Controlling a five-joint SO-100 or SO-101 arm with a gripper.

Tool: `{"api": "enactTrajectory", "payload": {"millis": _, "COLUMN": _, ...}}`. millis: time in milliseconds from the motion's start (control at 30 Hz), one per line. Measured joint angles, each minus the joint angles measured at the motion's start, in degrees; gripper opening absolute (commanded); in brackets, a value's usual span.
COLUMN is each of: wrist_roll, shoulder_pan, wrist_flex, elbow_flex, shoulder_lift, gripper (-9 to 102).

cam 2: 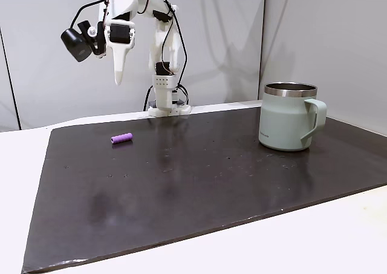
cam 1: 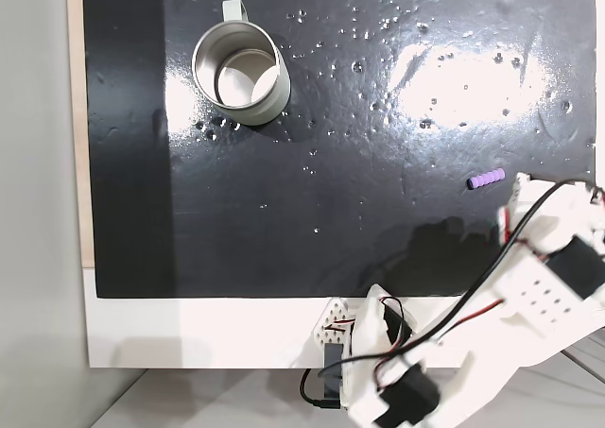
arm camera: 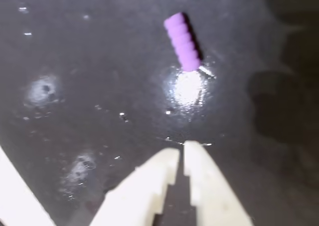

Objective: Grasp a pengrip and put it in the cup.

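The pengrip [cam 1: 487,178] is seen lying on its side on the black mat [cam 1: 378,220], a small purple ribbed tube near the right edge of a fixed view taken from above; in a fixed view from table height it [cam 2: 121,138] is found on the left part of the mat [cam 2: 199,177], well apart from the cup [cam 2: 290,124]; in the wrist view it [arm camera: 182,42] is shown tilted, close beside a bright glare spot on the glossy surface, with nothing touching it; the cup [cam 1: 242,74] is stood upright on the mat, near the top left of the view from above, its loop handle turned toward the top edge there and toward the right in the table-height view; its pale shiny inside is seen to hold nothing; the gripper [arm camera: 180,151] is shown in the wrist view with its two white fingers [arm camera: 154,178] brought almost together, only a thin slit left between the tips, and nothing is held between them; in the table-height view the gripper [cam 2: 118,79] is held high above the mat, pointing downward, above and slightly behind the pengrip; the white arm [cam 1: 539,286] is seen at the lower right of the view from above, with black and red cables looped along it
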Motion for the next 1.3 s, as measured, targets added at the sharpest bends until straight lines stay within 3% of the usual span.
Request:
{"api": "enactTrajectory", "payload": {"millis": 367, "wrist_roll": -11.9, "shoulder_pan": 0.1, "wrist_flex": 6.2, "elbow_flex": -19.6, "shoulder_lift": -23.0, "gripper": 12}}
{"api": "enactTrajectory", "payload": {"millis": 600, "wrist_roll": -18.5, "shoulder_pan": 0.1, "wrist_flex": 6.1, "elbow_flex": -22.2, "shoulder_lift": -29.3, "gripper": 21}}
{"api": "enactTrajectory", "payload": {"millis": 833, "wrist_roll": -20.3, "shoulder_pan": 0.2, "wrist_flex": 1.7, "elbow_flex": -22.1, "shoulder_lift": -35.1, "gripper": 22}}
{"api": "enactTrajectory", "payload": {"millis": 1033, "wrist_roll": -20.3, "shoulder_pan": 0.4, "wrist_flex": -7.0, "elbow_flex": -12.7, "shoulder_lift": -35.1, "gripper": 22}}
{"api": "enactTrajectory", "payload": {"millis": 1300, "wrist_roll": -20.4, "shoulder_pan": 0.4, "wrist_flex": -11.1, "elbow_flex": -7.7, "shoulder_lift": -35.1, "gripper": 22}}
